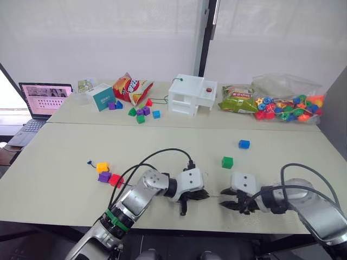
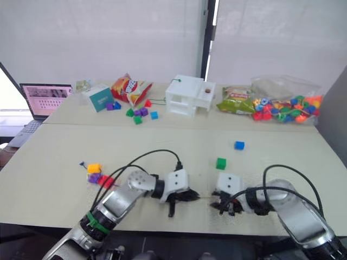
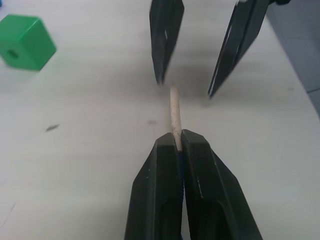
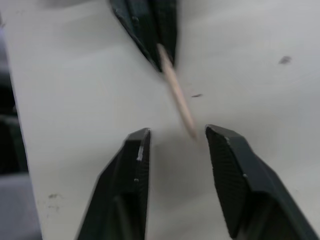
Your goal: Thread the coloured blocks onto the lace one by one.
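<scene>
Lace (image 3: 174,116) tip clamped in my left gripper (image 3: 178,142), low over the desk (image 1: 65,162) front | right gripper (image 4: 175,136) spread around tip | step: hand-over | next: I keep left shut, send right for a block; green block (image 1: 227,162) nearby.

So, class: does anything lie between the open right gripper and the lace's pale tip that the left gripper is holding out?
Nothing visible does. The left gripper is shut on the lace's pale tip, which points straight at the open right gripper over bare table. The green block sits off to the side, farther back.
</scene>
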`<state>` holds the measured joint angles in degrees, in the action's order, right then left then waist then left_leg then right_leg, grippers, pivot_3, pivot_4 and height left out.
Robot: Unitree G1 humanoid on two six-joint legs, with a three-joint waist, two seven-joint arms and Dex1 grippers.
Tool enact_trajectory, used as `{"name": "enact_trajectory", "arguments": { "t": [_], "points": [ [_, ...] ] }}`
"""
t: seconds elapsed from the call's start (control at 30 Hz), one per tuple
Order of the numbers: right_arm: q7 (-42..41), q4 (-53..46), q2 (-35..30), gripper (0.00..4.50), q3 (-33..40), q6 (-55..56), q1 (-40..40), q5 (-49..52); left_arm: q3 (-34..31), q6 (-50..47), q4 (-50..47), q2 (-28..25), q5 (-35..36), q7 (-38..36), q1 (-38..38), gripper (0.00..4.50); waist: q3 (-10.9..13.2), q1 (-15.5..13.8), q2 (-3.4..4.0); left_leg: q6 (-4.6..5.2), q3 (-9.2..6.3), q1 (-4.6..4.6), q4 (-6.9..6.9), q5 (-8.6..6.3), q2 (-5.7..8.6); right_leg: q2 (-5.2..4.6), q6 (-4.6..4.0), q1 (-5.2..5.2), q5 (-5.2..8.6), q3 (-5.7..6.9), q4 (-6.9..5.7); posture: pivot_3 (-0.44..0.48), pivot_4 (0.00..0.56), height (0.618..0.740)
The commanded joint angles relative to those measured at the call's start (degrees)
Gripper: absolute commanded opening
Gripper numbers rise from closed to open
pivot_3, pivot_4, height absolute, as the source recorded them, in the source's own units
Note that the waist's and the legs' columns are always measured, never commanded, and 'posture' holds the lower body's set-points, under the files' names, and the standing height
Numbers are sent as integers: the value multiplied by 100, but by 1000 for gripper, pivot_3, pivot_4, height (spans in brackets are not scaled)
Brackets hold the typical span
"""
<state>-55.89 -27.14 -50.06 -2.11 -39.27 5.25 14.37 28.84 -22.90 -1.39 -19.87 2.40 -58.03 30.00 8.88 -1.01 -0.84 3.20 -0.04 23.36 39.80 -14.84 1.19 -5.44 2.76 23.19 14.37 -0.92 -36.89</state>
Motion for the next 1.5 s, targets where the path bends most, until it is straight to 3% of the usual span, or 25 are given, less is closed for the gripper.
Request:
{"name": "enact_trajectory", "arguments": {
  "t": [0.03, 0.17, 0.33, 0.43, 0.6, 0.83, 1.17, 1.37, 1.5],
  "points": [
    [663, -433, 410, 3005, 1022, -578, -344, 425, -185, -143, -370, -148, 139, -90, 37, 0, 0, -11, 0, 0, -3, 0, 0, 0, -1, 1, 0, -1, 0, 2, 1, 0, 150, 740],
    [2732, -646, 2020, 3005, 2087, -724, -733, 1, -396, -332, -545, -359, 261, -95, -36, 0, -1, -41, 2, -1, -5, 0, -6, 0, 1, -6, 0, 2, 0, -1, -1, 0, 150, 740],
    [4093, -315, 3191, 3005, 1820, -182, -511, -558, -422, -399, -614, -464, 299, -53, -123, 0, -4, 24, 10, -8, -4, -5, -10, 4, 10, -5, 0, 10, 0, -8, -12, 0, 150, 740],
    [4456, 211, 3545, 3005, 1627, 272, -112, -733, -410, -409, -640, -482, 282, -16, -175, 0, -3, 68, 14, -11, 1, -9, -9, 6, 10, 0, 0, 10, 0, -12, -16, 0, 150, 740],
    [4658, 1482, 3493, 3005, 1588, 827, 705, -855, -425, -470, -715, -447, 290, 72, -189, 0, -2, 60, 18, -10, 2, -12, -10, 7, 16, 1, 0, 9, 0, -9, -18, 0, 150, 740],
    [4687, 4123, 3206, 3005, 1501, 1528, 2532, -944, -487, -631, -934, -454, 290, 269, -345, 0, 0, 138, 22, -10, 4, -13, -15, 6, 13, 5, -1, 10, 0, -9, -17, 0, 150, 740],
    [4835, 6569, 3059, 3005, 1574, 2456, 3822, -922, -510, -740, -1065, -462, 286, 463, -413, 0, -1, 177, 23, -11, 6, -11, -34, 7, 13, 2, -2, 10, 0, -11, -20, 0, 150, 740],
    [4762, 6600, 3042, 1226, 1643, 2602, 3841, -741, -512, -725, -1037, -490, 290, 494, -411, 0, -2, 184, 24, -13, 6, -12, -48, 8, 13, 1, -2, 11, -1, -12, -21, 0, 150, 740],
    [4681, 5865, 3128, 1214, 1662, 2356, 3655, -579, -511, -696, -985, -494, 296, 479, -380, 0, -2, 184, 25, -14, 5, -11, -52, 9, 12, 1, -2, 12, -1, -13, -21, 0, 150, 740]
  ]
}}
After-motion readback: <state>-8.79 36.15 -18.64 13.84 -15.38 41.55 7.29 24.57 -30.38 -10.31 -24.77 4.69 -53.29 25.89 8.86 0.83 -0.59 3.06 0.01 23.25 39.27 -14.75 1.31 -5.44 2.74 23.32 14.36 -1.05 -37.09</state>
